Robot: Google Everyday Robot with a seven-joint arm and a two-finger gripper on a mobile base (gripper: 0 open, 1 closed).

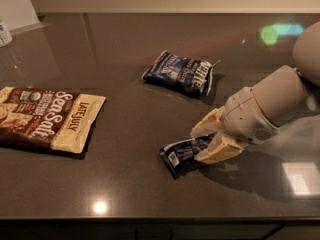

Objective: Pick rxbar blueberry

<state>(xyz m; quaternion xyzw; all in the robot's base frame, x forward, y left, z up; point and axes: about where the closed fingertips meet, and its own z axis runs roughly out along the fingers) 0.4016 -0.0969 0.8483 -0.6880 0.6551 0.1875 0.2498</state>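
Note:
The rxbar blueberry [182, 153] is a small flat dark-blue wrapper with a white patch at its left end. It lies on the dark countertop [150, 109] near the front edge. My gripper [204, 143] comes in from the right, and its two cream fingers [216, 153] are closed on the bar's right end. The bar's left end sticks out free and looks tilted slightly up. The bar's right end is hidden between the fingers.
A puffy dark-blue chip bag [179, 73] lies behind the bar, at the middle of the counter. A big brown-and-cream "Sea Salt" bag [46, 117] lies at the left. A small container [5, 33] stands at the far left back. The counter's front edge runs along the bottom.

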